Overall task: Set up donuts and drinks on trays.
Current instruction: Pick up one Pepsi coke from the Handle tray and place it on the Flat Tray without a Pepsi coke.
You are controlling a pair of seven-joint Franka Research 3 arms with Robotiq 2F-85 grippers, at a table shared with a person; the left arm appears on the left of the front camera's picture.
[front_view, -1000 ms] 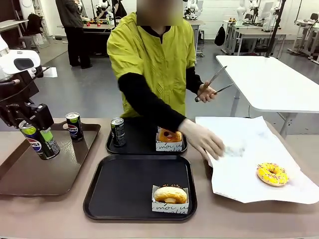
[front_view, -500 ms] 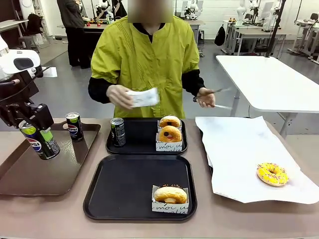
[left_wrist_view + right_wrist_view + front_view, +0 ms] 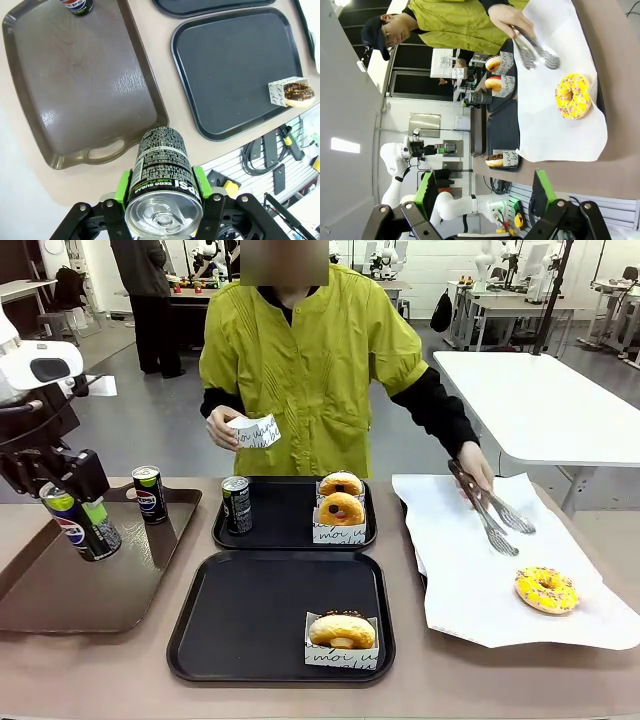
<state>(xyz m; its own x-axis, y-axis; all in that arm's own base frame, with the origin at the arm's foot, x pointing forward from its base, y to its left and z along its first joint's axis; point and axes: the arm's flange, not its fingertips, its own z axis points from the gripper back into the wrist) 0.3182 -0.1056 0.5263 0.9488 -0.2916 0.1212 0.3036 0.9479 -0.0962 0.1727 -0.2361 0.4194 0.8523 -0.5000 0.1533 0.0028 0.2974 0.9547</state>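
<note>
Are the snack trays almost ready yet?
About halfway. The far tray has a can and two donuts. The near tray has one donut but no drink. The left gripper holds a second can, probably for it. The person holds tongs near the yellow donut, plus a paper sleeve.

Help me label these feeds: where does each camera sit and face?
Front view: between the arms, facing the person across the table; left end effector grips a can.
Left wrist view: on the left wrist, looking down past that can at the brown tray.
Right wrist view: on the right wrist, rolled sideways, over the open right end effector toward the yellow donut.
Shared: all show the chocolate donut.
</note>
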